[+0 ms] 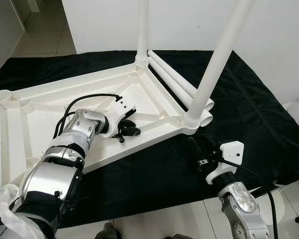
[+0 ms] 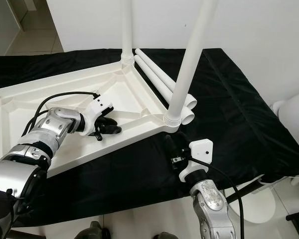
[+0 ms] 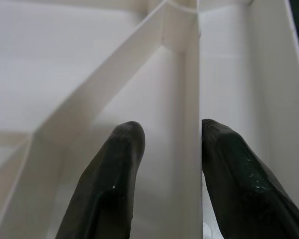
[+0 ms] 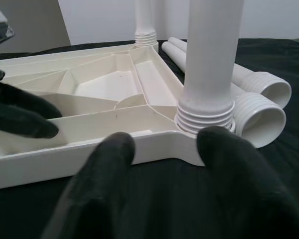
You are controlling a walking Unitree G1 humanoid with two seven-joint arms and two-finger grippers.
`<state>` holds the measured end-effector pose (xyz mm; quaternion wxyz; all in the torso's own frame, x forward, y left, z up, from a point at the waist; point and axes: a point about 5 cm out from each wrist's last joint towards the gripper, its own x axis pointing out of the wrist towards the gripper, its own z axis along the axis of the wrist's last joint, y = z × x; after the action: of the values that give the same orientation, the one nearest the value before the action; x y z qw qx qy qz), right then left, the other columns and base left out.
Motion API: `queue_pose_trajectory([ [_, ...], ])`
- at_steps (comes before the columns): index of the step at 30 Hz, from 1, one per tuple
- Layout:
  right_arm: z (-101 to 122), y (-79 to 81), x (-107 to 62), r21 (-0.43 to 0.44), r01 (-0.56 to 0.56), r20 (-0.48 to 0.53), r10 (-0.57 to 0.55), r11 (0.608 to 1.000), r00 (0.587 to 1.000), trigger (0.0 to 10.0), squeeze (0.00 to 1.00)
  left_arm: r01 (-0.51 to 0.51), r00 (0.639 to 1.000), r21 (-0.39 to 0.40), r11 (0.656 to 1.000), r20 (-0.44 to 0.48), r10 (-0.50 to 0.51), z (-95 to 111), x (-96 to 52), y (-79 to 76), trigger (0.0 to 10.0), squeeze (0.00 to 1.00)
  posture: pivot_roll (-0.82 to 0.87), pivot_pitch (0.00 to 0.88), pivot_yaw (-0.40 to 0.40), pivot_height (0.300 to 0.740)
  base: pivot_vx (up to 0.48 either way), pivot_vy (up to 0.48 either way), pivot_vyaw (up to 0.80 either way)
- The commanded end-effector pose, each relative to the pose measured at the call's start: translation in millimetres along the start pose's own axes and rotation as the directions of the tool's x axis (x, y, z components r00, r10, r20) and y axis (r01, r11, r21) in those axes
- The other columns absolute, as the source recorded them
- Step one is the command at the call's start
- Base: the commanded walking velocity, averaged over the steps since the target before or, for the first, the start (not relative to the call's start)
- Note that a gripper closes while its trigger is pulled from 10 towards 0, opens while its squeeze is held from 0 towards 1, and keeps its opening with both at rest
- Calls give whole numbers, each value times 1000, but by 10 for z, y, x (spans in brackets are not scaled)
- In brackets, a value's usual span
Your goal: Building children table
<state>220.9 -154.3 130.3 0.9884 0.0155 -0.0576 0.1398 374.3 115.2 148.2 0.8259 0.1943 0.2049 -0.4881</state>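
2 legs are screwed into the upturned tabletop, 2 loose legs left. Left gripper straddles a rib, unclenched; right gripper hovers released, so it probably grabs a loose leg next.

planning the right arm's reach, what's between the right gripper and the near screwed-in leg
Only bare black cloth, seen in the right eye view. The right gripper hovers open just short of the near leg, which stands in the tabletop corner.

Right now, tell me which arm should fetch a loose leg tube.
Right. The right end effector hovers open over the black cloth, nearer the two loose leg tubes. The left end effector straddles a rib inside the upturned tabletop.
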Motion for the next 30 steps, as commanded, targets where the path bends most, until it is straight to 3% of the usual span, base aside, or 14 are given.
queue_pose_trajectory([
  [1,-21,-5,-12,8,-4,-15,4,1000,1000,10000,1000,-488,872,6,873,50,487,121,-52,244,10000,0,-42,26,2,740,0,0,0],
  [4,-13,-6,-11,2,-2,-9,2,1000,1000,10000,1000,-468,880,-4,884,86,467,180,-58,241,10000,0,-42,26,4,740,0,0,0],
  [5,-3,-4,-10,1,-1,-2,1,1000,1000,10000,0,-452,884,-22,892,118,452,239,-75,250,10000,0,-41,25,4,740,0,0,0],
  [10,6,2,-10,4,3,6,-3,1000,1000,10000,0,-453,869,-84,887,179,461,367,-156,315,10000,0,-41,22,7,740,0,0,0],
  [11,1,6,-8,9,8,6,-8,1000,1000,10000,0,-480,845,-119,869,203,494,431,-234,382,10000,0,-41,22,10,740,0,0,0],
  [13,1,6,-8,9,8,6,-8,1000,1000,10000,0,-480,845,-119,869,203,494,431,-234,382,10000,0,-41,22,10,740,0,0,0],
  [14,-3,7,-7,9,10,5,-10,1000,1000,10000,0,-494,836,-123,861,205,509,441,-256,403,10000,0,-41,22,10,740,0,0,0],
  [15,-6,13,-5,11,13,6,-13,1000,1000,10000,0,-547,809,-118,829,180,560,410,-296,446,10000,0,-40,19,11,740,0,0,0],
  [16,-6,13,-5,11,13,6,-13,1000,1000,10000,0,-547,809,-118,829,180,560,410,-296,446,10000,0,-40,19,11,740,0,0,0],
  [18,-3,19,2,14,28,12,-28,1000,1000,10000,0,-615,767,-124,779,139,627,326,-337,489,10000,0,-41,19,11,740,0,0,0],
  [20,0,18,5,14,36,16,-36,999,999,10000,0,-626,757,-141,767,131,641,286,-341,490,10000,0,-41,19,10,740,0,0,0],
  [24,34,-10,30,6,78,40,-78,997,996,10000,0,-617,747,-200,761,156,647,196,-319,447,10000,0,-36,20,6,740,0,0,0],
  [30,47,0,58,-2,86,48,-86,996,995,10000,0,-602,764,-198,773,139,631,65,-253,356,10000,0,-32,23,5,740,0,0,0],
])
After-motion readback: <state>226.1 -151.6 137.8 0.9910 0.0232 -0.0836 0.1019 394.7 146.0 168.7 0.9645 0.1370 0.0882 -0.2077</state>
